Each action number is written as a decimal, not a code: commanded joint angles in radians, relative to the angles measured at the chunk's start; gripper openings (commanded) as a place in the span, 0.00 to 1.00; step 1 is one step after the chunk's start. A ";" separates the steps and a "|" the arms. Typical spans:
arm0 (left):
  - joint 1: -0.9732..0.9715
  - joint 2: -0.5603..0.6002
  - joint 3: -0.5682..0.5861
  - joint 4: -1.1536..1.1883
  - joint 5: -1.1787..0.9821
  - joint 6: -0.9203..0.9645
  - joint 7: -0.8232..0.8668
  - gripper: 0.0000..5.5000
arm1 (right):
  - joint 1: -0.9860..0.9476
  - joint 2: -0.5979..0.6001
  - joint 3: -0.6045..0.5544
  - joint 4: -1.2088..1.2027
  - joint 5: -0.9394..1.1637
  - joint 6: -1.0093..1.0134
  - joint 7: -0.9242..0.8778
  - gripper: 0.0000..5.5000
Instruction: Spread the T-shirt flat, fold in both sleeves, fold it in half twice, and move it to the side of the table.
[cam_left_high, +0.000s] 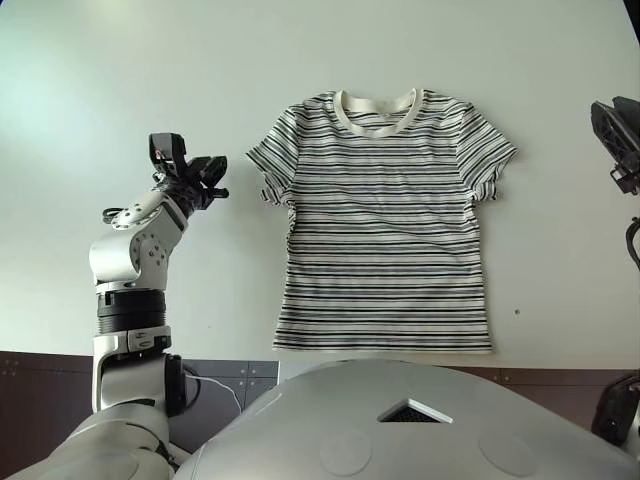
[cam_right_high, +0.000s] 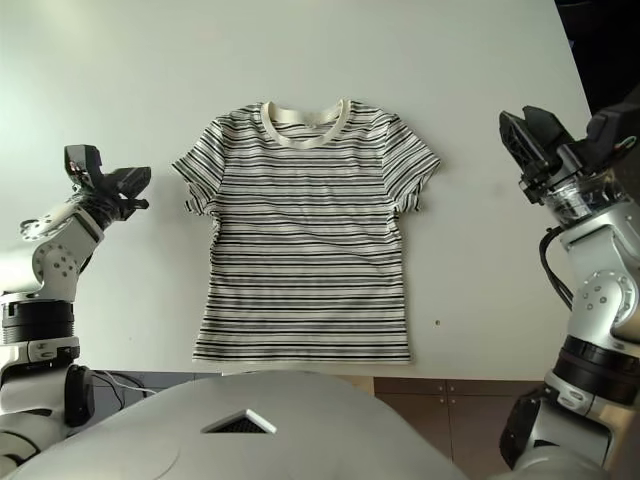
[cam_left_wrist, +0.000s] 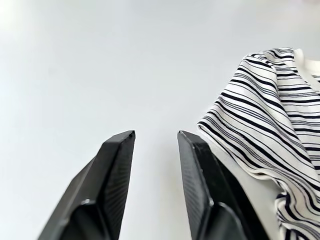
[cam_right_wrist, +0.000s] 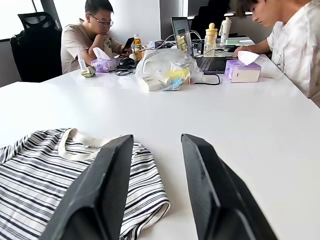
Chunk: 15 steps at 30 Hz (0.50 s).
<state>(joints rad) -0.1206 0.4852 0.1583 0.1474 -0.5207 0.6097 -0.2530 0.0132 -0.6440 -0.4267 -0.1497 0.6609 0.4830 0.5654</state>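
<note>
A black-and-white striped T-shirt (cam_left_high: 385, 220) with a cream collar lies spread flat on the white table (cam_left_high: 120, 110), collar toward the far side, both sleeves out. My left gripper (cam_left_high: 215, 175) hovers open just left of the shirt's left sleeve (cam_left_wrist: 260, 120), a short gap away. My right gripper (cam_right_high: 520, 145) is raised to the right of the shirt's right sleeve (cam_right_wrist: 145, 200), open and holding nothing. In each wrist view the two black fingers (cam_left_wrist: 117, 175) stand apart with bare table between them, and in the right one part of the shirt's sleeve too.
The table's near edge (cam_left_high: 230, 358) runs just below the shirt's hem. Far across the table lie a plastic bag (cam_right_wrist: 165, 67), tissue boxes (cam_right_wrist: 242, 70), a laptop and bottles. Wide bare table surrounds the shirt on both sides.
</note>
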 joint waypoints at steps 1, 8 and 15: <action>-0.056 -0.055 0.054 0.080 -0.033 0.040 -0.015 0.28 | -0.034 0.008 -0.003 0.053 -0.018 0.007 -0.011 0.32; -0.125 -0.115 0.046 0.146 -0.051 0.113 -0.092 0.28 | -0.068 0.020 0.037 0.110 -0.060 -0.006 -0.006 0.32; -0.202 -0.139 0.067 0.264 -0.021 0.116 -0.090 0.28 | -0.064 0.036 0.052 0.098 -0.075 -0.005 -0.006 0.32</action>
<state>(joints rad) -0.2936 0.3598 0.2139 0.3610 -0.5630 0.7135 -0.3564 -0.0388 -0.6198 -0.3789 -0.0443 0.5923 0.4790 0.5599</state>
